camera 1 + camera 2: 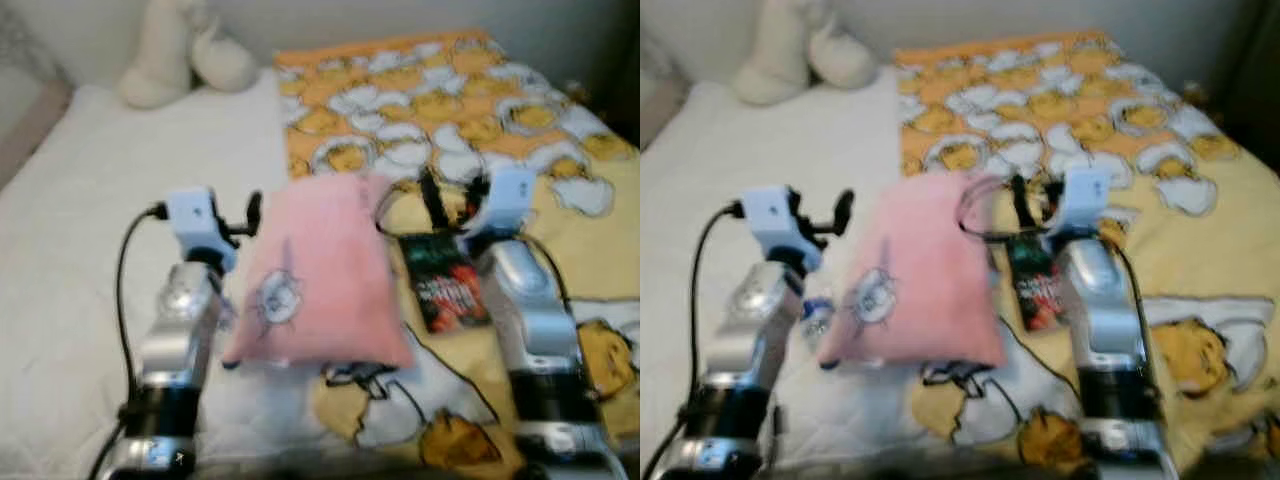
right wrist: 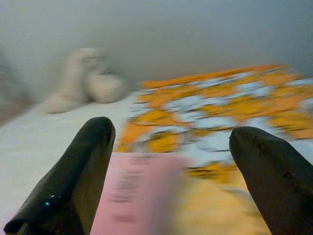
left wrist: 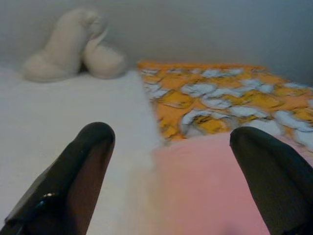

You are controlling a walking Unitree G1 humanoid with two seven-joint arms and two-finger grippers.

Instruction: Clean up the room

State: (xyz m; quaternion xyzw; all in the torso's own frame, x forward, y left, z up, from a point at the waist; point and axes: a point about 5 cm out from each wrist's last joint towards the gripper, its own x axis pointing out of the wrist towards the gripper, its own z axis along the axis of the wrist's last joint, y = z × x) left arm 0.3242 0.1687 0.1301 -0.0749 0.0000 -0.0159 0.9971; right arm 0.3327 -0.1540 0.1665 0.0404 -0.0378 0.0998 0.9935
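Observation:
A pink pillow (image 1: pixel 320 275) with a small round print lies on the bed between my two arms. My left gripper (image 3: pixel 171 166) is open at the pillow's left edge, the pink cloth showing between its fingers (image 3: pixel 78 171). On the pillow's right side my right gripper (image 2: pixel 171 166) is also open, hovering above the bed. A dark book (image 1: pixel 445 280) lies on the yellow blanket (image 1: pixel 450 100) next to my right arm. A small plastic bottle (image 1: pixel 818 318) peeks out at the pillow's left edge.
A white plush toy (image 1: pixel 185 50) sits at the head of the bed against the wall. The left half of the bed is bare white sheet (image 1: pixel 80 220). The duck-patterned blanket covers the right half.

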